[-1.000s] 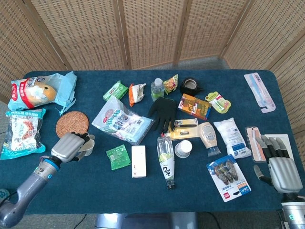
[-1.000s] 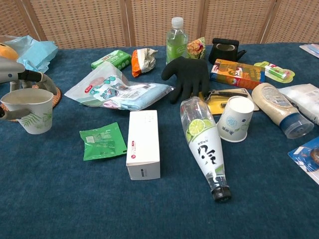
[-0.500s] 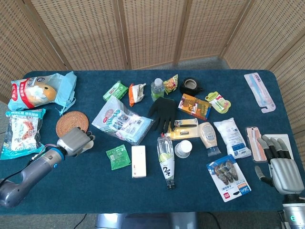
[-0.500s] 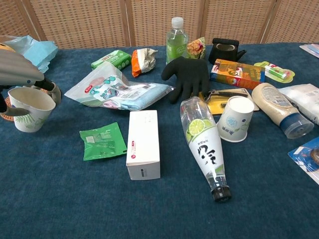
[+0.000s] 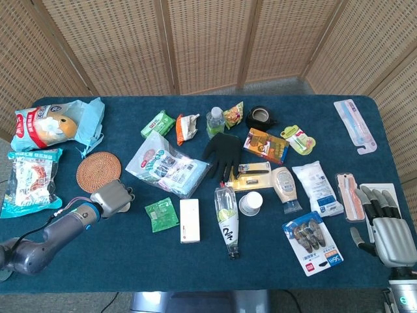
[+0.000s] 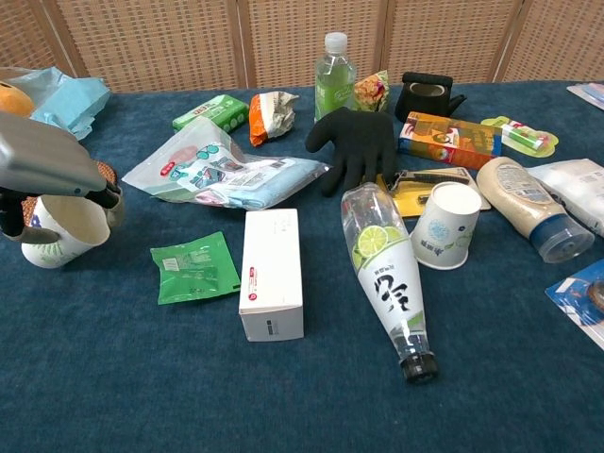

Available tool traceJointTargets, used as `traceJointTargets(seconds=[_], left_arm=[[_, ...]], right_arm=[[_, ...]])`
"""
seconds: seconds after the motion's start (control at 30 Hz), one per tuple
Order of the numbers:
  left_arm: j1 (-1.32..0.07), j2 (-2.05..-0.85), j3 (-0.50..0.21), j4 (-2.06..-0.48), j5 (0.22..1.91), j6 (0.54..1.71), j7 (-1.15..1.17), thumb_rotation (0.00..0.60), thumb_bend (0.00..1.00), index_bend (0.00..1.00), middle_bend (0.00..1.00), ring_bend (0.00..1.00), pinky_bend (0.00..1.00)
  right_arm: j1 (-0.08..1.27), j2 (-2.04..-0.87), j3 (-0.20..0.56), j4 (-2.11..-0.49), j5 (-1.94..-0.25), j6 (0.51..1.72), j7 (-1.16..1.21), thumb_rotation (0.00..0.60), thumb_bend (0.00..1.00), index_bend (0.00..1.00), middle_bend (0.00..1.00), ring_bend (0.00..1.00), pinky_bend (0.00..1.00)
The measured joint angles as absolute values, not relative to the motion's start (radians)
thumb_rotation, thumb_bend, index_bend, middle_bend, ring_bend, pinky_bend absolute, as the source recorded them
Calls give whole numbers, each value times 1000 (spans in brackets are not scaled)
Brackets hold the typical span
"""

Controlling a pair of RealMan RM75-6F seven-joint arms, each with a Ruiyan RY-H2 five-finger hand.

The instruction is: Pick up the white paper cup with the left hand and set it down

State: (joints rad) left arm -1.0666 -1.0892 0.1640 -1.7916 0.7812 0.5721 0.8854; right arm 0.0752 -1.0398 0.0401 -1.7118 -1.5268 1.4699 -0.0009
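Already the left hand (image 6: 47, 175) wraps the tilted white leaf-printed paper cup (image 6: 64, 231), mouth toward 3 o'clock; the right hand (image 5: 386, 225) rests spread, far off.

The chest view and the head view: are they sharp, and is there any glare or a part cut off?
Chest view: sharp; the left hand over the white paper cup is cut by the left edge. Head view: even light, slight glare on the plastic pouch; the right hand sits low at the right corner.
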Motion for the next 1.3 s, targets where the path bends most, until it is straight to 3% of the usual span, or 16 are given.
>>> traceJointTargets(seconds=[0.1,0.23,0.4,0.63,0.9,1.3], left_arm=[[-1093,-1115,187,-1793,725,610,906,600,483,0,1,7,189],[-1104,-1146,198,-1797,700,703,919,600,483,0,0,0,70],[-1074,-1160,187,-1805,752,814,869,600,483,0,0,0,30],[-957,-1147,158,-1796,912,889,623,600,483,0,0,0,128],[-744,-1118,144,-1737,1019,982,309,600,458,0,0,0,150],[-626,-1173,107,-1622,1010,1006,240,600,444,0,0,9,194]], right_arm=[[72,-1038,38,-1712,-1530,1474,2,600,420,0,0,0,0],[67,-1033,35,-1715,-1537,1482,6,600,420,0,0,0,0],[65,-1030,33,-1718,-1540,1483,11,600,420,0,0,0,0],[68,-1035,34,-1713,-1539,1476,14,600,422,0,0,0,0],[81,-1039,40,-1714,-1530,1453,6,600,422,0,0,0,0],[96,-1043,37,-1726,-1532,1429,2,600,421,0,0,0,0]])
